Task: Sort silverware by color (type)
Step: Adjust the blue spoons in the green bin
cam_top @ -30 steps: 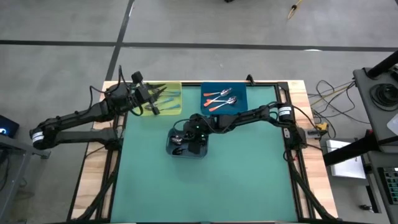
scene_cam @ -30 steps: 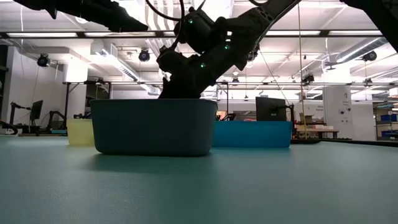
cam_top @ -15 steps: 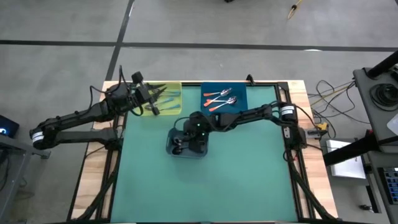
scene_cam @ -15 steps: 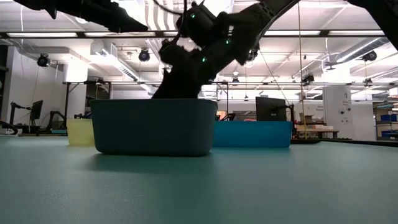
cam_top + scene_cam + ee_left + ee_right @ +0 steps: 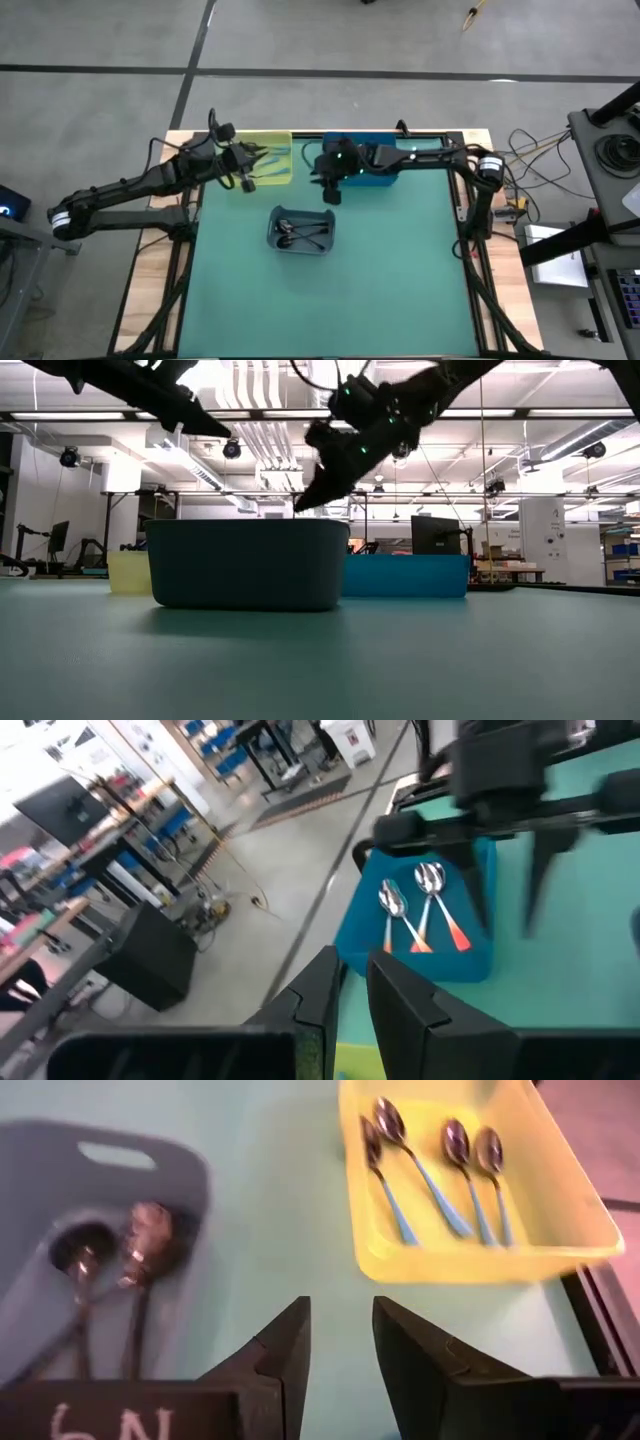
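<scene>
Dark metal spoons (image 5: pixel 300 232) lie in the grey bin (image 5: pixel 274 240) at mid-table. Several light-blue-handled spoons (image 5: pixel 440 1170) lie in the yellow bin (image 5: pixel 470 1260) at the far left. Three orange-handled spoons (image 5: pixel 420 915) show in the blue bin (image 5: pixel 470 960) beside it. My right gripper (image 5: pixel 330 193) hangs open and empty above the bare table between the grey bin and the blue bin, fingers slanting down (image 5: pixel 340 1330). My left gripper (image 5: pixel 248 175) hovers at the yellow bin's near edge. A narrow gap shows between its fingers (image 5: pixel 353 1000), with nothing in it.
The three bins stand in the table's far half: yellow (image 5: pixel 128 572), grey (image 5: pixel 247 565) and blue (image 5: pixel 405 575). My right arm (image 5: pixel 420 160) stretches over the blue bin and hides most of it from above. The green mat (image 5: pixel 340 300) spreads toward the near edge.
My right gripper has risen out of the grey bin. It has swung toward the table's far edge and stands high between the grey and blue bins. The dark spoons stay in the grey bin. My left gripper has tipped down a little in place.
</scene>
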Robot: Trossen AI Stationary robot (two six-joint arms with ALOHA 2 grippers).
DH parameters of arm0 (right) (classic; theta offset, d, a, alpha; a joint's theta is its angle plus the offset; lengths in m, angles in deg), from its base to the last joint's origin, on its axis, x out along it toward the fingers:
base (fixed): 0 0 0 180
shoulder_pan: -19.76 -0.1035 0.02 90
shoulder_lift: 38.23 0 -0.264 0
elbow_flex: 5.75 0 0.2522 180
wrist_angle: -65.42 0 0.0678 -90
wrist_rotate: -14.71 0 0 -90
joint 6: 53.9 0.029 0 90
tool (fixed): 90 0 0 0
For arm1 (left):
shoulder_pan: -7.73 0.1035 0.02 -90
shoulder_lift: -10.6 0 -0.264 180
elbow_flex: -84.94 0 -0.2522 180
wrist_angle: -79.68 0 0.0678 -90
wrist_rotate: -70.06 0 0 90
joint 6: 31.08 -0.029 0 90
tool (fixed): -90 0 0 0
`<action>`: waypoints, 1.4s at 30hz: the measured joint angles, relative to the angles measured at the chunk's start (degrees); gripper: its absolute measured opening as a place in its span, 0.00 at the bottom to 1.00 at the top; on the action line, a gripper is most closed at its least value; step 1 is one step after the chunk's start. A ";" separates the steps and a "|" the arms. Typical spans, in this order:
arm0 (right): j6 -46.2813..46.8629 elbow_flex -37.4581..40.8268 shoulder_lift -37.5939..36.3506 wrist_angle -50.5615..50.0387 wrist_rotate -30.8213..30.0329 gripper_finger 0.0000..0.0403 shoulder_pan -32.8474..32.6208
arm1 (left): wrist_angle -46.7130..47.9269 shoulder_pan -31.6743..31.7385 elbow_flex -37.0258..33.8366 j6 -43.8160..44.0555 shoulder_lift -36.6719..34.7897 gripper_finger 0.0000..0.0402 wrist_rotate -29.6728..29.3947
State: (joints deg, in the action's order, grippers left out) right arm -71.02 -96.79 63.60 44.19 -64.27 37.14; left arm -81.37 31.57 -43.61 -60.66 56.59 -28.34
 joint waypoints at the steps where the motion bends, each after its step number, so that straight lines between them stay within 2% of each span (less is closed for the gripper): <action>1: -0.44 0.71 -0.16 0.29 0.88 0.25 1.11 | 0.45 0.00 0.00 0.76 -0.01 0.09 0.01; 7: -0.54 3.34 -0.25 5.77 9.75 0.25 5.96 | 2.55 0.02 0.00 4.63 0.03 0.09 2.65; 14: -4.23 3.43 -0.45 10.47 11.01 0.24 8.56 | 2.80 0.02 0.00 6.63 0.05 0.09 3.45; 22: -6.94 3.43 -0.47 11.22 14.99 0.24 13.09 | 1.51 0.02 0.00 8.20 1.09 0.09 3.45; 24: -7.47 3.43 -0.47 11.22 15.19 0.24 14.25 | 1.02 0.05 0.00 8.83 1.93 0.09 3.48; 29: -8.50 3.43 -0.84 11.19 20.75 0.24 17.29 | -0.07 0.73 0.49 10.38 5.29 0.09 3.51; 32: -9.27 3.43 -0.99 11.14 21.07 0.24 18.82 | 0.22 1.58 2.02 11.97 8.01 0.09 3.54; 42: -11.98 3.47 -0.75 10.82 21.05 0.24 21.18 | 15.64 3.72 10.20 12.77 14.98 0.09 7.50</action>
State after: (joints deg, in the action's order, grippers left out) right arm -83.00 -93.31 62.84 55.01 -43.22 58.33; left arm -65.73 35.28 -33.41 -47.89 71.58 -20.84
